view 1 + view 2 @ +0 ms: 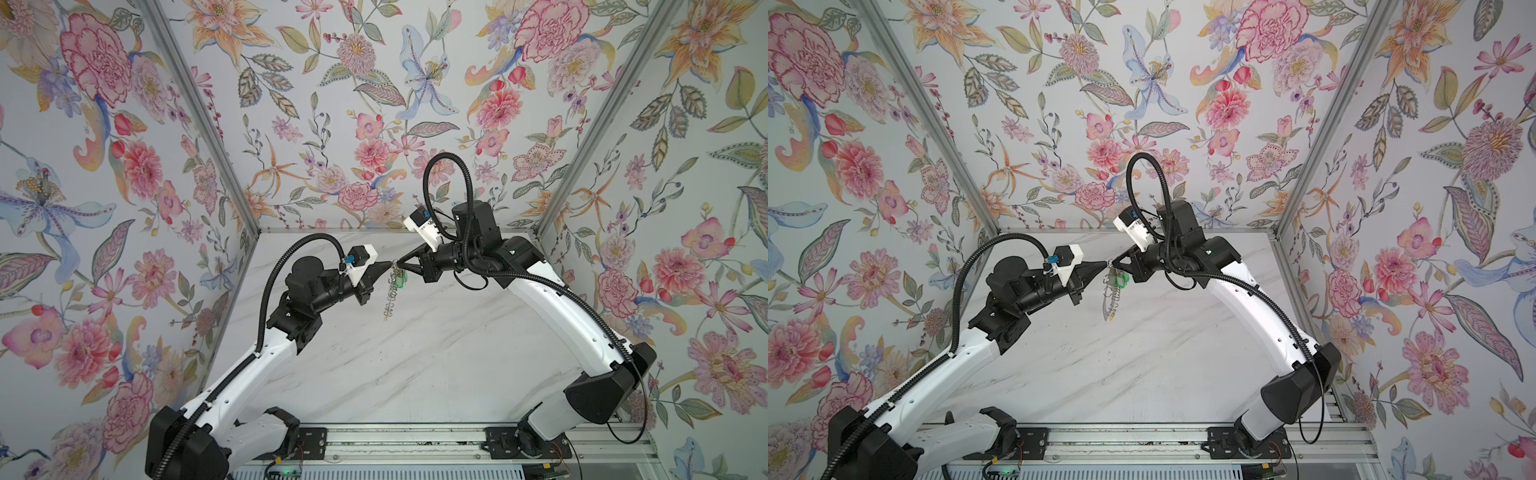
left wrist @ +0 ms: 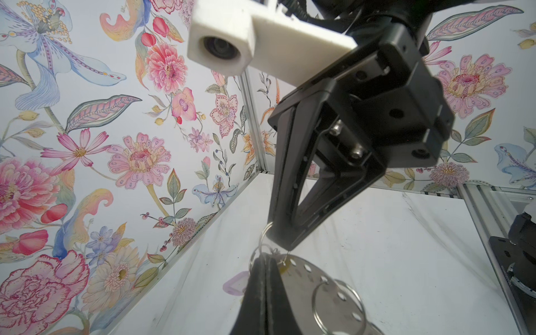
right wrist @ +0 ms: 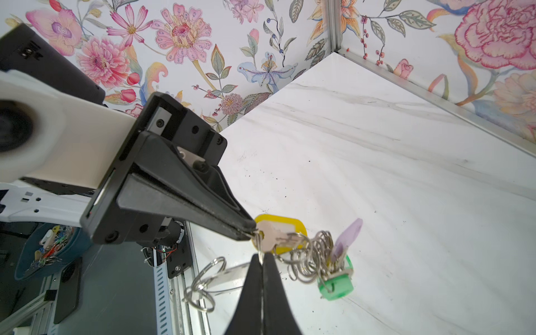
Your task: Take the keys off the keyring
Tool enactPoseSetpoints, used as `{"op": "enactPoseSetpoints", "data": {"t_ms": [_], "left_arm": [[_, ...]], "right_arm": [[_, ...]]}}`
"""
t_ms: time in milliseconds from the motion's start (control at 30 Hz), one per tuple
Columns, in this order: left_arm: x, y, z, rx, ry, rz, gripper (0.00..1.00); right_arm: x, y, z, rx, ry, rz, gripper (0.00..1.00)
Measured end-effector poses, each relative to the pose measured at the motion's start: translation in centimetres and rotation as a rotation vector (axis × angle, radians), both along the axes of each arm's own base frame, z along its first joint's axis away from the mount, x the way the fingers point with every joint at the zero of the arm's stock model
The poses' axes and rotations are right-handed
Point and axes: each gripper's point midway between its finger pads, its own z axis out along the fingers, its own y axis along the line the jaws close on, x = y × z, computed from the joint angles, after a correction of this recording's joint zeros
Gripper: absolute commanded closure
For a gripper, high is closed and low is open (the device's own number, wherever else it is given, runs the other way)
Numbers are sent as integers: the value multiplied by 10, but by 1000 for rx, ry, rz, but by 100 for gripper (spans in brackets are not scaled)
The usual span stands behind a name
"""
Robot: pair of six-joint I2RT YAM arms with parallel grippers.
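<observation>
Both grippers meet tip to tip in mid-air over the table. The keyring (image 1: 390,301) (image 1: 1109,309) hangs edge-on below them; the left wrist view shows its flat grey holed plate (image 2: 304,293). My left gripper (image 1: 390,264) (image 1: 1105,264) (image 2: 265,256) is shut on a small wire loop at the head of the silver key (image 3: 274,236) with the yellow tag (image 3: 280,222). My right gripper (image 1: 397,262) (image 1: 1112,262) (image 3: 262,258) is shut on the same thin wire just below. A green tag (image 3: 336,285) (image 1: 398,276) and a lilac tag (image 3: 348,236) hang among bunched wire loops (image 3: 314,255).
The white marble table (image 1: 415,361) lies under the arms, with floral walls on three sides. An aluminium rail (image 1: 415,440) runs along the front edge. A blue bowl (image 3: 43,252) of loose tags and rings sits off the table beyond that rail.
</observation>
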Motion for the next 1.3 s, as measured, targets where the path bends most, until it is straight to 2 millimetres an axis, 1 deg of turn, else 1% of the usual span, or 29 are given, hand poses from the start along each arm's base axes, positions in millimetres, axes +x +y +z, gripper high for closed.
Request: {"op": "enactPoseSetpoints", "data": {"t_ms": [433, 633, 833, 1133, 1300], "left_arm": [[1, 0, 6, -34, 11, 6, 100], [4, -2, 2, -39, 35, 8, 100], [8, -1, 1, -44, 43, 36, 100], [14, 2, 7, -61, 18, 71, 100], [17, 1, 5, -63, 29, 77, 100]], "right_arm": [[5, 2, 4, 188, 16, -71, 100], [7, 4, -1, 243, -24, -151, 100], [14, 10, 0, 303, -78, -249, 100], [21, 14, 8, 395, -129, -344, 100], [23, 14, 4, 452, -127, -397, 100]]}}
